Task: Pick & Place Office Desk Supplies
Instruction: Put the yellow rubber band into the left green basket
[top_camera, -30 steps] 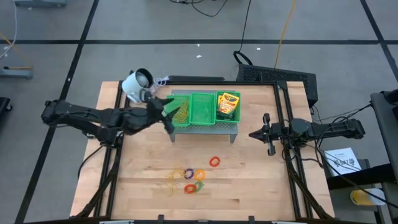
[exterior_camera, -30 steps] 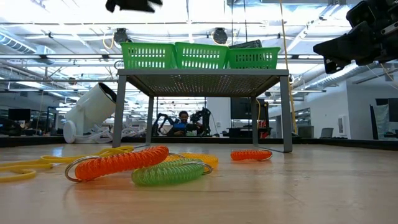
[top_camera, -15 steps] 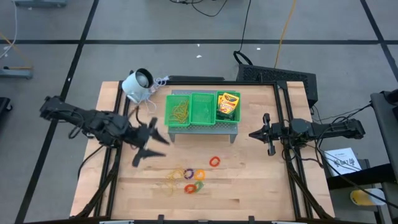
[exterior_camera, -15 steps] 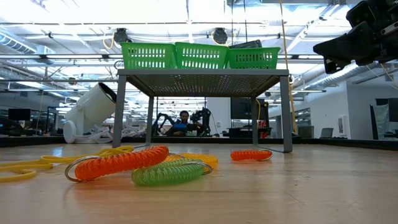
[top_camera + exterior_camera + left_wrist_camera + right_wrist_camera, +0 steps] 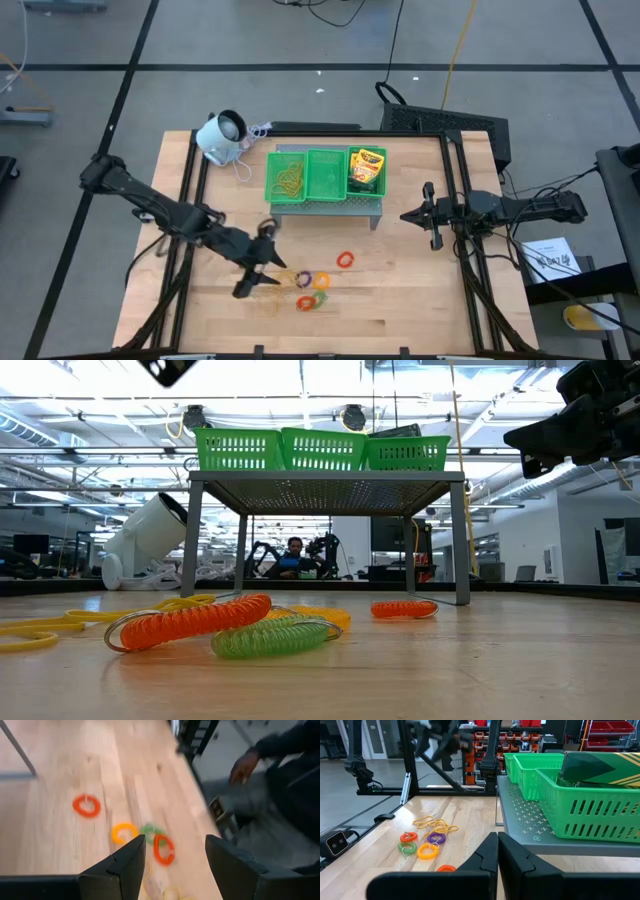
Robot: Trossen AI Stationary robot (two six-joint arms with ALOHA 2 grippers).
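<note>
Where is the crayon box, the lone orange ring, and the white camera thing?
crayon box (image 5: 367,170): high view, on its yellow-and-green lid, in the tray's right part.
lone orange ring (image 5: 346,260): high view, on the ring's coil.
white camera-like device (image 5: 219,137): high view, on its round white head.

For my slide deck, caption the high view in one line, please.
Open left gripper hovers by the coil rings and rubber bands; shut right gripper waits beside the green tray.

Left arm: stretched diagonally over table, left gripper (image 5: 256,281) fingers half open, nothing between them. Right arm: extended from right edge, right gripper (image 5: 431,216) fingers pressed together, empty.
</note>
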